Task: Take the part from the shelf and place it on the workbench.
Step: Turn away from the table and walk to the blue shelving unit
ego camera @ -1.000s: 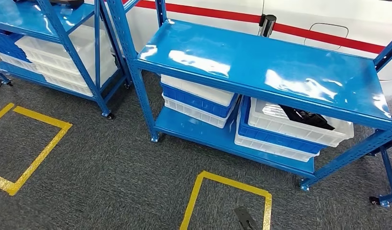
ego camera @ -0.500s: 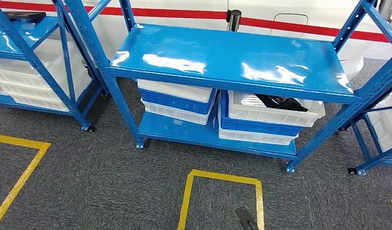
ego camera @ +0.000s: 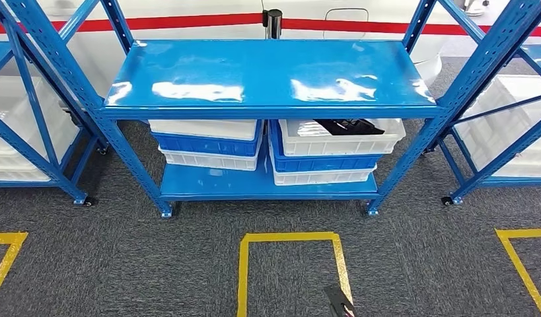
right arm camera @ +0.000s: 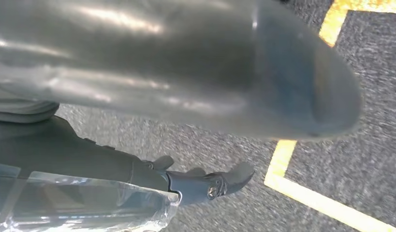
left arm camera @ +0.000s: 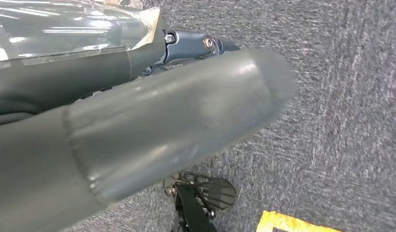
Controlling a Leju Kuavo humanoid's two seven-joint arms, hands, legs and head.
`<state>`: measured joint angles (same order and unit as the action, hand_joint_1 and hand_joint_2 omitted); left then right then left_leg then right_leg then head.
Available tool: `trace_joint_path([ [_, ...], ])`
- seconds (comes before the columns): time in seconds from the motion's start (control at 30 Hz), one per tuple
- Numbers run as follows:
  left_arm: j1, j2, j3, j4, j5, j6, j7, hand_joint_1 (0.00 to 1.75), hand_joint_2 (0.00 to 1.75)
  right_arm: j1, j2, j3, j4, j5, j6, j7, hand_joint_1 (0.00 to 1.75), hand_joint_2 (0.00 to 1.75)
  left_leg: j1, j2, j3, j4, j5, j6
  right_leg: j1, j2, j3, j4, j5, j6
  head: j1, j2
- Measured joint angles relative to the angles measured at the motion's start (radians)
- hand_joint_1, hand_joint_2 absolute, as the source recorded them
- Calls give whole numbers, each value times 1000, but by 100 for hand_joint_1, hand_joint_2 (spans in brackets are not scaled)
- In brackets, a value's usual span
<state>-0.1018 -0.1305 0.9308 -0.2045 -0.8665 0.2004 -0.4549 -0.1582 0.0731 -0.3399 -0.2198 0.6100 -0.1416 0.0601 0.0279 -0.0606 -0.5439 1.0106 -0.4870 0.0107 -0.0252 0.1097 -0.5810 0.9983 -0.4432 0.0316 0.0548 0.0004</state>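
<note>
1. You had the blue shelf [ego camera: 267, 69] square ahead, and the dark part [ego camera: 347, 125] lay in the top white crate [ego camera: 340, 139] on the right, under the upper board.
2. Your left hand [left arm camera: 138, 130] hung over grey carpet [ego camera: 122, 264], well apart from the part; its fingers were spread.
3. Your right hand [right arm camera: 186, 72] hung likewise beside a yellow floor line [right arm camera: 321, 203]; its fingers were spread too.

I see the part [ego camera: 347, 125], black and irregular, lying in the top white bin [ego camera: 340, 140] of the right-hand stack on the lower level of the blue shelf [ego camera: 267, 72] facing me.
</note>
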Motion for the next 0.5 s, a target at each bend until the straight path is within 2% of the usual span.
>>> trace_joint_path([
  [0.07,-1,-1,0,0,0,0,0,0,0,1,-1,0,0,0,0,1,0,0,-1,24,5,-13,10,22,3,-38,-23,36,-19,3,2,0],
  [0.13,0,-1,0,0,0,0,0,0,0,-2,0,0,0,0,0,1,0,0,-5,50,7,-20,13,34,5,-86,-81,149,-72,-8,5,0],
  [0.2,1,0,1,0,2,1,1,0,0,-2,0,0,0,2,-2,1,0,0,-9,72,5,-19,13,37,4,-97,-138,269,-116,-10,6,0],
  [0.23,1,0,1,0,4,2,2,0,0,-1,0,0,0,4,-4,1,0,0,-11,80,4,-19,12,37,3,-98,-144,287,-118,-5,6,0],
  [0.27,1,-1,2,0,7,3,4,0,0,1,0,0,0,7,-7,1,0,0,-11,86,5,-19,12,36,3,-99,-127,264,-106,3,6,0],
  [0.33,0,-1,3,0,11,3,8,0,0,2,-2,0,0,12,-14,2,0,0,-12,93,6,-17,10,32,1,-108,-45,123,-60,15,7,0],
  [0.4,0,-1,4,0,12,3,10,0,0,-1,-1,0,0,14,-17,2,0,0,-17,95,6,-13,6,23,2,-116,18,14,-30,11,6,0],
  [0.47,0,1,4,0,15,2,15,0,0,-2,1,0,0,16,-21,8,0,0,-21,94,5,-9,2,32,2,-117,29,-2,-24,2,4,0],
  [0.5,0,2,5,0,16,1,19,0,44,-2,2,0,0,16,-23,13,0,0,-21,93,5,-9,3,41,1,-116,29,-2,-23,1,4,0],
])
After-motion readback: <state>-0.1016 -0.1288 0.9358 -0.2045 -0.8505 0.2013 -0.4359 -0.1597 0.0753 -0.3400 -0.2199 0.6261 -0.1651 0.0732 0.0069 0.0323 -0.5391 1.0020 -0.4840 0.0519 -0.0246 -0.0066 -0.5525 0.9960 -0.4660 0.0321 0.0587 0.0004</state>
